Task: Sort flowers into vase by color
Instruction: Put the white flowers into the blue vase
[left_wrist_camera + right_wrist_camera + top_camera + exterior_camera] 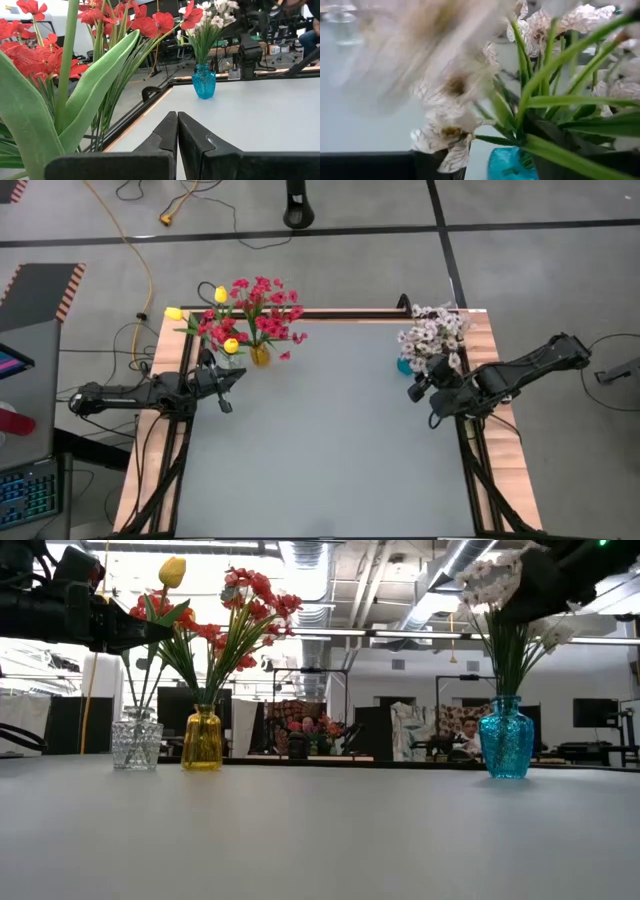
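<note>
White blossom sprays (432,335) stand in a blue vase (507,737) at the table's far right. Red-pink sprays (265,305) fill an amber vase (202,738) at the far left. Beside it, yellow tulip buds (220,295) stand in a clear glass vase (137,745). My left gripper (177,135) is shut and hovers just on the near side of the clear vase, next to the tulip leaves (95,85). My right gripper (500,167) is open, up among the white blossoms (445,140), with the blue vase's mouth (507,165) showing between its fingers. My right gripper reaches into the white sprays from the table's right, above the blue vase. A blossom (442,135) lies in front of one finger; whether the fingers touch the flowers, I cannot tell.
The grey tabletop (330,440) stretches bare between the two arms and toward the near edge. A raised black frame and wooden border (480,480) run round the table. The room with desks and screens lies beyond the far edge.
</note>
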